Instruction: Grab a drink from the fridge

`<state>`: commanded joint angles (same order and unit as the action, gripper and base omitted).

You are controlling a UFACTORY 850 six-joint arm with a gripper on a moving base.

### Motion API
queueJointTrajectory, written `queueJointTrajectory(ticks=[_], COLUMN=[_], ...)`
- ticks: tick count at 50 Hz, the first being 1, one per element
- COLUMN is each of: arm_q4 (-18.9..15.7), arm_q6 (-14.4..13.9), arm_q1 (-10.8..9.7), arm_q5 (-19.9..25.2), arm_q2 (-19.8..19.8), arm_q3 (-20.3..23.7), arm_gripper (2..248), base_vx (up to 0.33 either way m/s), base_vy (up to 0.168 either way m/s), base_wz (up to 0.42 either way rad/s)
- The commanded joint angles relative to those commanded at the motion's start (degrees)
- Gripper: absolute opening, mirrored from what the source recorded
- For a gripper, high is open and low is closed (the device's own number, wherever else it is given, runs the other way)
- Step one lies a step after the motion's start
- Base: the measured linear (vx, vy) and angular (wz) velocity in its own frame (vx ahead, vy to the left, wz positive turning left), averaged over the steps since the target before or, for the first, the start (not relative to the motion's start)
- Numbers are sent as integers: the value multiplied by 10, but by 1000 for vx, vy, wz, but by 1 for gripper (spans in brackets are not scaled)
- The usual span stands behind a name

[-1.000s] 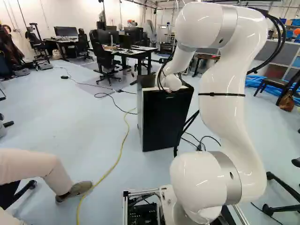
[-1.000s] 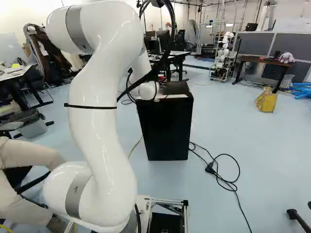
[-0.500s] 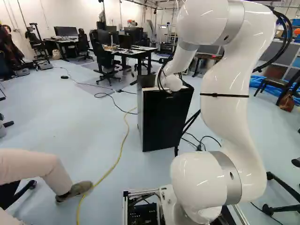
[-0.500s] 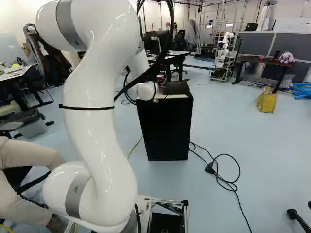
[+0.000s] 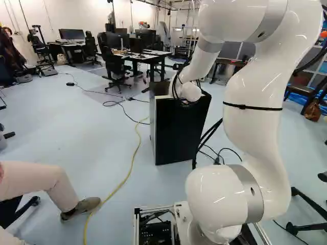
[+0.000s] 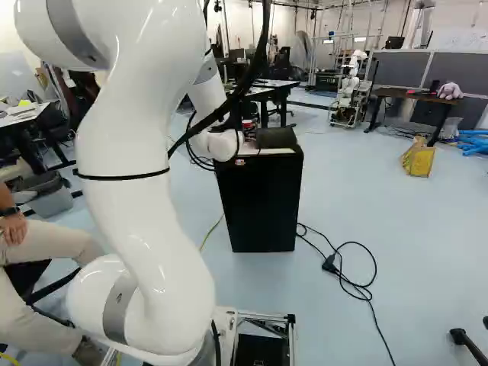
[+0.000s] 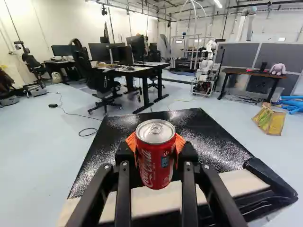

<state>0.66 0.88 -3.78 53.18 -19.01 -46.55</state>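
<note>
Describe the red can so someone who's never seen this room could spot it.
Find the black fridge ahead of the arm, then the black gripper over its top. The can is the red cylinder with a silver lid, set apart by being clamped between the gripper's two orange pads.

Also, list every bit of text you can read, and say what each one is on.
"Coca-Cola", in white on the red can.
Smaller print and a blue panel on that can: too small to read.
Small mark on the front of the fridge: too small to read.
Marks on the arm's grey rings: too small to read.
</note>
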Motion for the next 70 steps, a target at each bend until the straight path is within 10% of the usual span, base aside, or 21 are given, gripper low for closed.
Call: queueJointTrajectory(ticks=[70], arm_q4=[-5], arm_q6=[-7], arm_q1=[30], arm_q5=[-26], arm_q2=[281], arm_q3=[333], arm_gripper=[97], base_vx=[0], base_vy=[0], base_wz=[0])
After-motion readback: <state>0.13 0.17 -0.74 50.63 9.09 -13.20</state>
